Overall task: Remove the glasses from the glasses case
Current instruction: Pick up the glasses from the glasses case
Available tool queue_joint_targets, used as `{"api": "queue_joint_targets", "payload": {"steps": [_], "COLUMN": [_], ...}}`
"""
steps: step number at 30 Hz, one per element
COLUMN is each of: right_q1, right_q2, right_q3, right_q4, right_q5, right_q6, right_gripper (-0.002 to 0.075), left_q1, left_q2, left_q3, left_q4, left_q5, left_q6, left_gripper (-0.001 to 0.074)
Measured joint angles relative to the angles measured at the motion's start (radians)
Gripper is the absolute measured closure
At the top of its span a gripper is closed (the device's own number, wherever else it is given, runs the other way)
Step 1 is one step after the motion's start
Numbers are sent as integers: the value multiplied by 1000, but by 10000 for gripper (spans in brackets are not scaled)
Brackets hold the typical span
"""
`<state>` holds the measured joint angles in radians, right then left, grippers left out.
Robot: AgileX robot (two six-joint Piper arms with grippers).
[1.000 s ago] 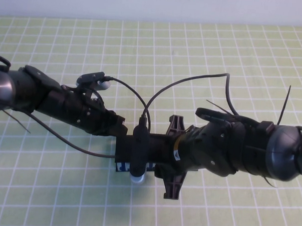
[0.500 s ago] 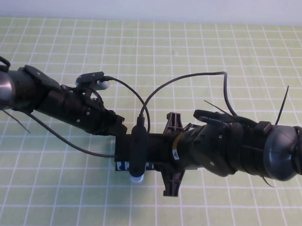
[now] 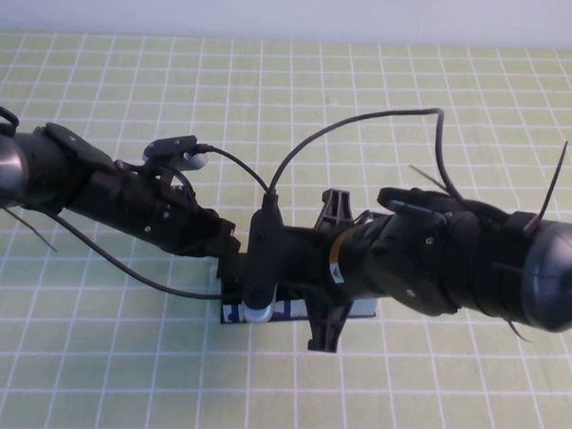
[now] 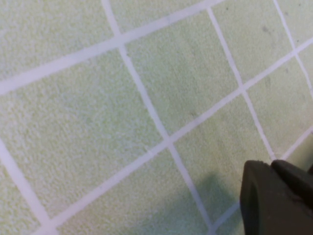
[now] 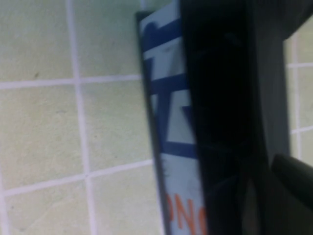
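Note:
The glasses case [image 3: 296, 313] lies at the table's middle under my two arms; only its white front side with blue print shows in the high view. In the right wrist view the case [image 5: 166, 122] shows its white front with blue and orange print beside a black part. The glasses are hidden. My left gripper [image 3: 229, 253] reaches in from the left to the case's left end; in the left wrist view it [image 4: 274, 169] is shut over bare mat. My right gripper [image 3: 250, 284] is low over the case's left part, reaching in from the right.
A green mat with a white grid [image 3: 414, 106] covers the table. Black cables [image 3: 365, 147] arch over the arms above the case. A black bracket on the right arm [image 3: 331, 273] stands over the case's middle.
My right arm has shifted a little back and up, and more of the case's white front now shows below it. The left arm has not moved.

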<state>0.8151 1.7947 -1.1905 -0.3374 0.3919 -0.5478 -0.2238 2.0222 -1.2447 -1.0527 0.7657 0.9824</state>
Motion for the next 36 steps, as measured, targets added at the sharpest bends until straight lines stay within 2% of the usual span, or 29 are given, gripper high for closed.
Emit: {"api": "queue_joint_targets", "payload": {"steps": [13, 21, 24, 32, 36], "right_q1": [0, 0, 0, 0, 0], "right_q2": [-20, -20, -20, -20, -20], "right_q3": [-8, -8, -8, -8, -8], "right_q4": [0, 0, 0, 0, 0], "right_q5": [-2, -7, -8, -8, -13], "right_q6": [33, 37, 37, 37, 37], "right_gripper": [727, 729, 729, 729, 729], "left_q1": [15, 117, 129, 129, 129], "left_q2": [-20, -209, -302, -446, -448], "left_q3": [0, 21, 102, 414, 492], "left_q4": [6, 19, -7, -312, -323], "left_q5": [14, 26, 39, 279, 306], "left_q6": [2, 10, 93, 575, 652], "left_gripper": [739, 739, 739, 739, 739]}}
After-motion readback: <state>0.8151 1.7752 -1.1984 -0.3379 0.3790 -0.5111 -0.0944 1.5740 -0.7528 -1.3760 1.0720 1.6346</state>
